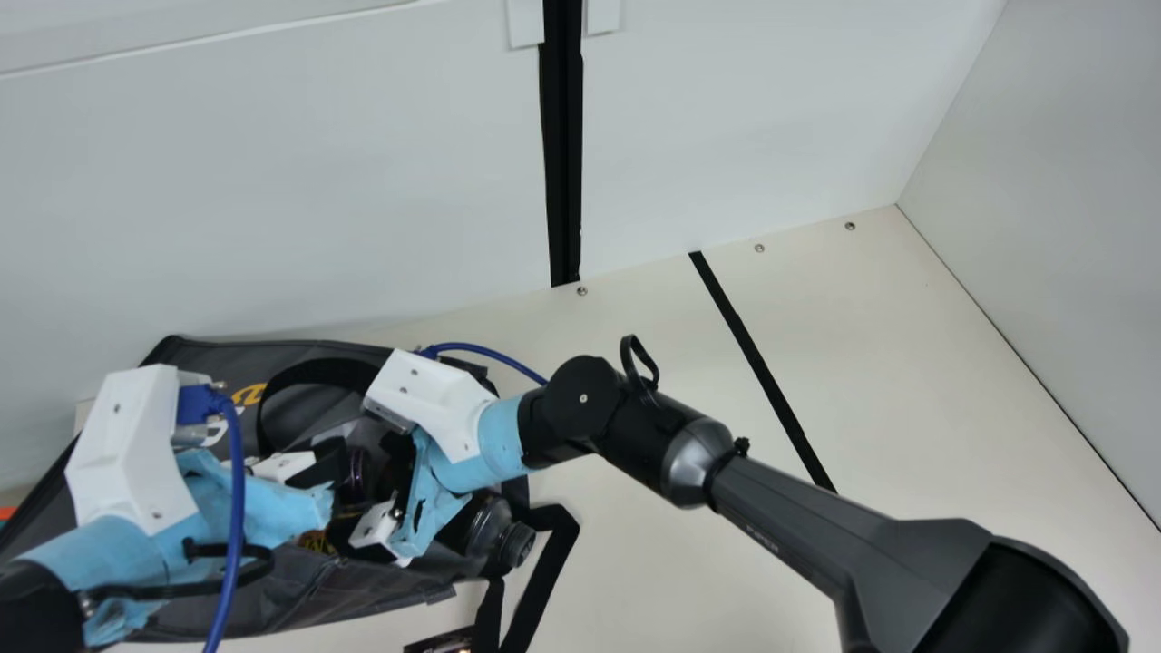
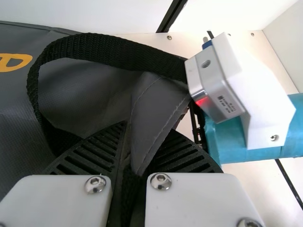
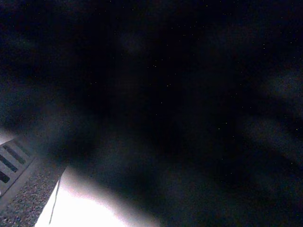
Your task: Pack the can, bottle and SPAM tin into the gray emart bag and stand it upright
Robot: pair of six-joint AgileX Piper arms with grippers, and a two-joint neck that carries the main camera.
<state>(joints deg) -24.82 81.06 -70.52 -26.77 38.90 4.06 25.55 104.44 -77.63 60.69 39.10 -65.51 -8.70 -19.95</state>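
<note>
The gray bag (image 1: 299,589) lies on its side at the left of the main view, its mouth toward the right. A dark bottle (image 1: 490,531) lies at the mouth, cap outward. My left gripper (image 1: 331,503) is over the bag; in the left wrist view the left gripper (image 2: 128,142) is shut on a fold of the bag's fabric (image 2: 154,106) and strap. My right gripper (image 1: 385,521) is low at the mouth, beside the bottle; part of the right gripper (image 3: 13,161) shows in the mostly dark right wrist view. A dark can shows between the grippers; the SPAM tin cannot be made out.
A black strap (image 1: 553,535) loops onto the table from the bag's mouth, near a small dark item (image 1: 444,642) at the bottom edge. The white back wall (image 1: 272,181) stands close behind the bag. Blue cables (image 1: 238,508) hang by both wrists.
</note>
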